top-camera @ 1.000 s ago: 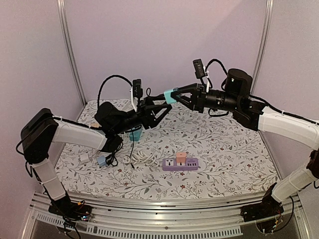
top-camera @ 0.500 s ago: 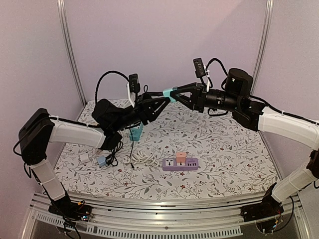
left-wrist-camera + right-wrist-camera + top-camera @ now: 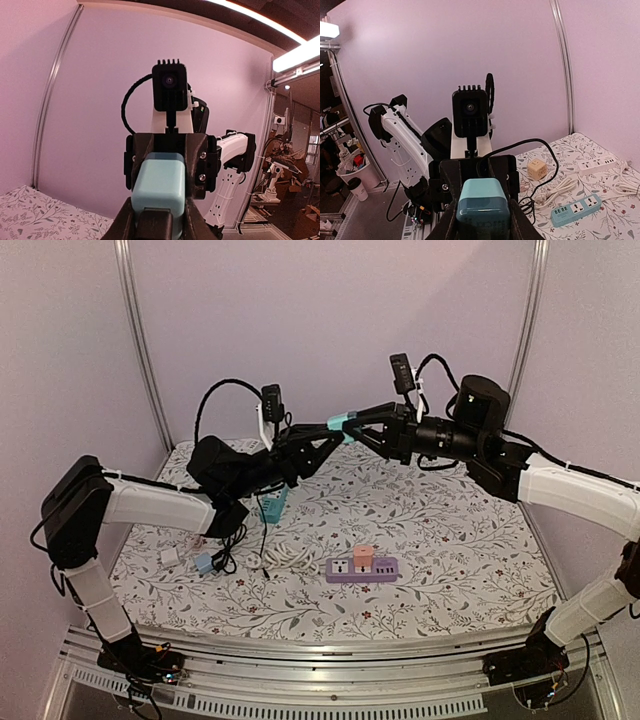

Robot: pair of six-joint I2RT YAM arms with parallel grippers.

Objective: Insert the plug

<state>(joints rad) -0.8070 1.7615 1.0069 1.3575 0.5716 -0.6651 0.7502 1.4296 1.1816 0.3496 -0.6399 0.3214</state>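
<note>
My right gripper (image 3: 358, 430) is shut on a light teal charger block (image 3: 346, 423) and holds it high above the table, at mid-height in the top view. In the right wrist view the block (image 3: 483, 202) fills the gap between the fingers. My left gripper (image 3: 333, 436) meets it from the left, shut on the same block (image 3: 153, 227).
A purple power strip (image 3: 362, 569) with a pink adapter (image 3: 363, 556) lies front centre. A teal power strip (image 3: 270, 508), a coiled white cable (image 3: 285, 556) and small adapters (image 3: 205, 563) lie at the left. A white strip (image 3: 596, 164) and a wooden cube (image 3: 536, 169) also show.
My left gripper has risen and closed on the teal block. The right gripper has held almost still.
</note>
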